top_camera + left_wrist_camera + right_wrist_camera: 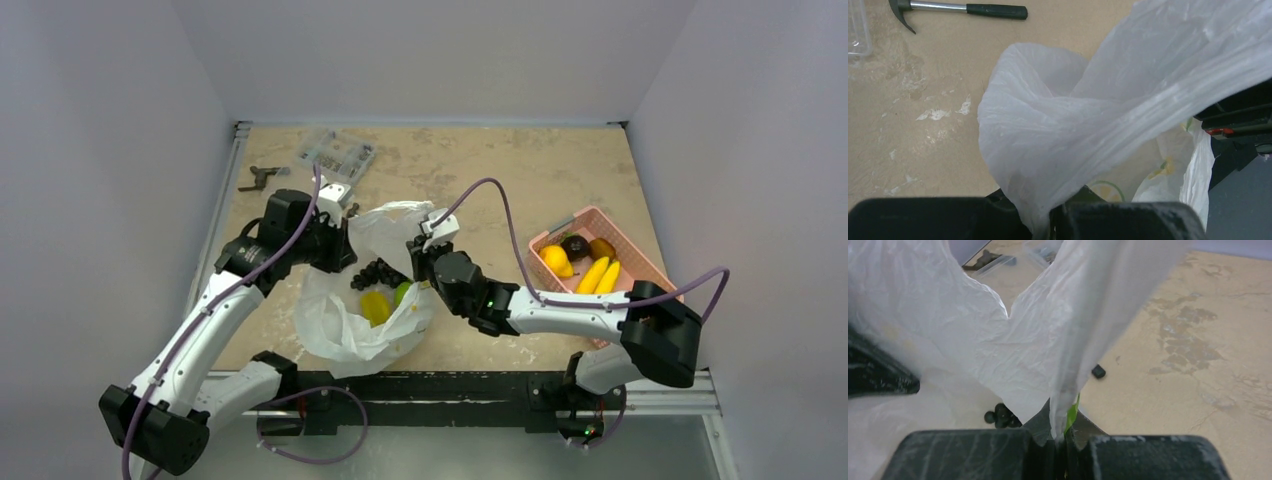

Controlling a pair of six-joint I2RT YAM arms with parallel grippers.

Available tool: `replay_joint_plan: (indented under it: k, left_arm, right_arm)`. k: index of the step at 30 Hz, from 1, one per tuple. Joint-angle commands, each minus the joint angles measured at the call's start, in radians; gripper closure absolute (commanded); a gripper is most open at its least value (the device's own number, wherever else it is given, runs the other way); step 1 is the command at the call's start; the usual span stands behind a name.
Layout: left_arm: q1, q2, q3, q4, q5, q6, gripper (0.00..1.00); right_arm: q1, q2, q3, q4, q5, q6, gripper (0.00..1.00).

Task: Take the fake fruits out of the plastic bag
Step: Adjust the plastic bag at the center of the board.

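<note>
Clamping the plastic bag (345, 340), left pincer (1050, 222) and right pincer (1062, 452) pinch shut.

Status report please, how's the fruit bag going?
Left tool, right tool both shut on plastic bag, mouth held open. Grape bunch, yellow fruit, green fruit inside. Nothing in the way.

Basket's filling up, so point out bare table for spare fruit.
Free: the table between bag and basket, and the far strip right of the clear box. Crowded: around the bag, and by the hammer.

Table (520, 170) with bag (345, 335), basket (636, 251), hammer (963, 7)
</note>
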Motion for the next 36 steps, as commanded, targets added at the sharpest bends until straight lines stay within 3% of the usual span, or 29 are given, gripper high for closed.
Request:
replay_joint_plan:
  k: [1, 3, 7, 9, 18, 22, 28, 32, 36]
  left_arm:
    - [0.002, 0.040, 0.069, 0.000, -0.041, -0.025, 0.85]
    - [0.002, 0.058, 0.116, -0.042, -0.072, -0.037, 0.67]
    - [0.002, 0.048, 0.204, -0.179, -0.225, -0.122, 0.16]
    - [0.002, 0.017, 0.247, -0.280, -0.304, -0.187, 0.02]
    - [0.002, -0.318, 0.227, -0.492, -0.527, -0.492, 0.00]
    - [0.003, -0.434, 0.223, -0.577, -0.535, -0.617, 0.00]
    - [0.003, -0.611, 0.088, -0.642, -0.384, -0.935, 0.00]
    - [0.002, -0.691, -0.059, -0.474, -0.148, -1.036, 0.01]
    - [0.003, -0.675, -0.199, -0.348, -0.001, -1.098, 0.08]
  right_arm:
    - [-0.002, 0.008, 0.081, 0.119, 0.221, -0.069, 1.00]
    - [-0.002, 0.006, 0.076, 0.165, 0.278, -0.111, 1.00]
    - [-0.002, -0.012, 0.053, 0.238, 0.308, -0.172, 1.00]
    - [-0.001, -0.013, 0.034, 0.275, 0.306, -0.198, 1.00]
    - [-0.002, 0.006, 0.009, 0.261, 0.268, -0.192, 1.00]
    - [-0.002, 0.004, 0.011, 0.239, 0.252, -0.178, 1.00]
    - [-0.002, -0.016, 0.023, 0.181, 0.232, -0.134, 1.00]
    - [-0.002, -0.020, 0.026, 0.169, 0.210, -0.113, 1.00]
    - [-0.001, -0.030, 0.024, 0.156, 0.196, -0.098, 1.00]
